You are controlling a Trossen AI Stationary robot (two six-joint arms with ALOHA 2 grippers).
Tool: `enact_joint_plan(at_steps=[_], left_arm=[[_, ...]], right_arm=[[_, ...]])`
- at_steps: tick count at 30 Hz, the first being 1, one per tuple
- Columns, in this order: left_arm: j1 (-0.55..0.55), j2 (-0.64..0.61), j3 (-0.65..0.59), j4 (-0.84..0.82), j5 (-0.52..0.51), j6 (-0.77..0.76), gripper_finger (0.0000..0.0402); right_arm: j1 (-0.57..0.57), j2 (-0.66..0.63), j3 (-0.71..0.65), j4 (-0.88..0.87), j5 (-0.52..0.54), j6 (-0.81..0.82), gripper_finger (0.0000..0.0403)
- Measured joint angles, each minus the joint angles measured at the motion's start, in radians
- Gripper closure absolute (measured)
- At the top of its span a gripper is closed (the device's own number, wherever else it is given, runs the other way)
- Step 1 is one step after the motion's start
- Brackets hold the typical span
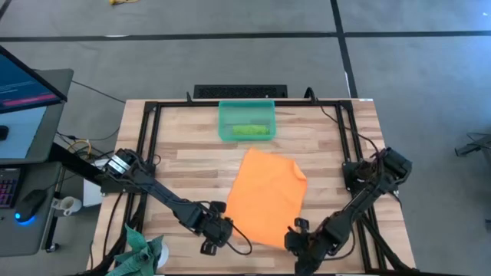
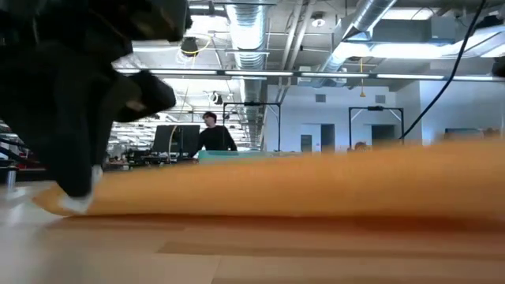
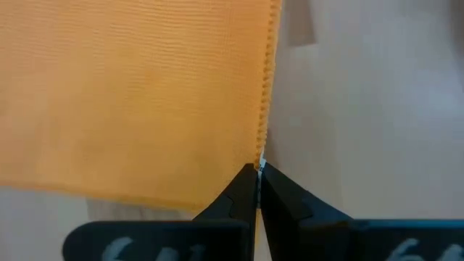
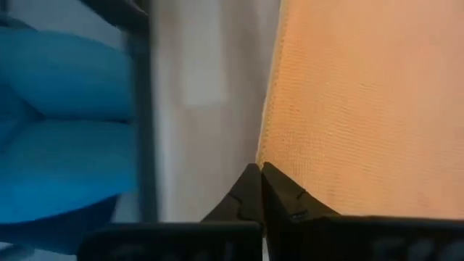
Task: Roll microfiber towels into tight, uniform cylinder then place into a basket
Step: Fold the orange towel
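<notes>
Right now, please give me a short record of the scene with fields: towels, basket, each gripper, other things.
orange towel: spread flat on the wooden table, unrolled
green towel: rolled, lying inside the basket
basket: at the far middle of the table
left gripper: shut on the orange towel's near corner
right gripper: shut on the orange towel's other near corner
other: teal cloth at the table's near left edge

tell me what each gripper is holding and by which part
Both hold the orange towel by its near corners: the left gripper pinches one, the right gripper the other.
</notes>
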Motion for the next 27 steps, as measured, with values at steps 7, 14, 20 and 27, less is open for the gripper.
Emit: enact_joint_plan(at_steps=[7,14,20,27], left_arm=[[-0.066,-0.001,0.154,-0.257,-0.008,-0.027,0.0397],[-0.153,-0.001,0.321,-0.484,-0.175,-0.068,0.0397],[-0.191,-0.001,0.405,-0.593,-0.295,-0.092,0.0397],[-0.16,0.001,0.405,-0.633,-0.434,0.061,0.0397]], right_arm=[[0.037,-0.001,0.117,-0.021,0.017,-0.007,0.0398],[0.058,-0.002,0.153,-0.056,0.041,-0.004,0.0391],[0.066,-0.002,0.194,-0.108,0.054,-0.006,0.0395],[0.06,-0.002,0.258,-0.368,0.084,-0.059,0.0398]])
